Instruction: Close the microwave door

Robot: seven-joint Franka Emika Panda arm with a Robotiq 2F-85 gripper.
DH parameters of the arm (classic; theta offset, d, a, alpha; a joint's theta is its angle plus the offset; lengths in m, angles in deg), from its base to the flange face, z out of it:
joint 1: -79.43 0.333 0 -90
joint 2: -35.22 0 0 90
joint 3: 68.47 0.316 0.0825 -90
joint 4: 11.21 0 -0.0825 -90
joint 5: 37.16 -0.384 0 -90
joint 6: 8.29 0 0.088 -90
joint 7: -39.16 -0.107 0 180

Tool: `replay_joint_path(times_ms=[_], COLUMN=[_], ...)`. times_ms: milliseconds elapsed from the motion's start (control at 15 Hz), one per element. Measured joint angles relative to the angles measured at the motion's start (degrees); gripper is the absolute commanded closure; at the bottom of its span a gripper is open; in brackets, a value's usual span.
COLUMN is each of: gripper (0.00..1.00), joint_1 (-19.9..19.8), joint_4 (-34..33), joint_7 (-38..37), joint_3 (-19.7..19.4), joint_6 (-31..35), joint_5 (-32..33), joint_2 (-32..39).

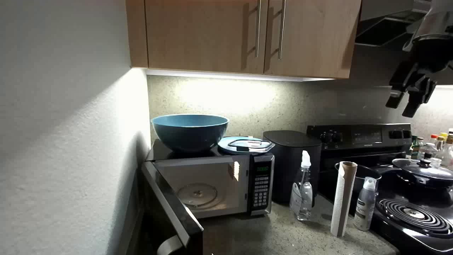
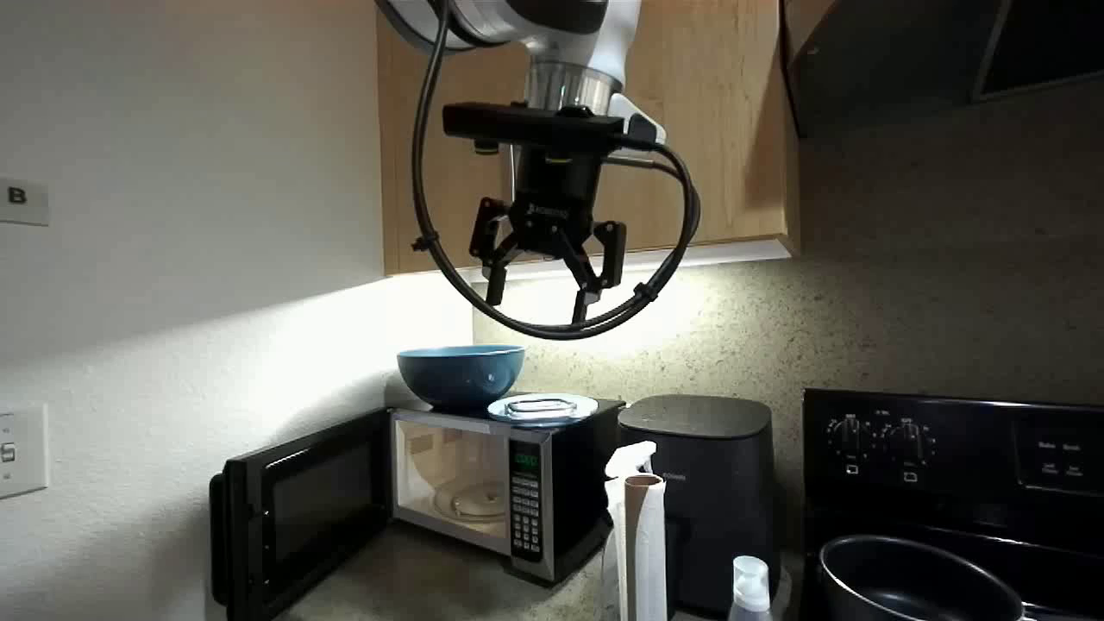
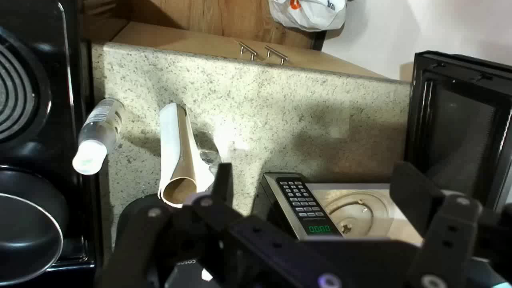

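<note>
The silver microwave [image 1: 260, 209] stands on the counter; it also shows in an exterior view [image 2: 586, 483] and in the wrist view [image 3: 280, 204]. Its door [image 2: 323, 500] is wide open, swung out toward the wall, with the dark window's inner side showing. The door is also in an exterior view [image 1: 169, 209] and at the right of the wrist view [image 3: 460, 132]. The door's handle [image 1: 170, 245] is on the far side from the cavity. My gripper [image 2: 536, 304] is open and empty, well above the counter and apart from the door; it also shows in an exterior view [image 1: 402, 106] and the wrist view [image 3: 314, 176].
A blue bowl [image 1: 191, 132] and a blue lid [image 1: 247, 144] lie on the microwave. A black appliance [image 2: 699, 483], a spray bottle [image 1: 302, 193], a paper roll [image 1: 343, 200] and a small bottle [image 1: 365, 207] stand beside it. The stove [image 2: 914, 466] adjoins. Cabinets [image 1: 208, 35] hang above.
</note>
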Motion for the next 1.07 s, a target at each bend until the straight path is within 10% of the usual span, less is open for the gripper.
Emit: replay_joint_path(times_ms=[600, 1067], gripper=[0.00, 0.00], joint_1=[-0.19, 1.99], joint_4=[0.00, 0.26], joint_7=[0.00, 2.23], joint_3=[0.16, 4.90], joint_6=[0.00, -13.18], joint_5=[0.00, -5.70], joint_2=[0.01, 5.06])
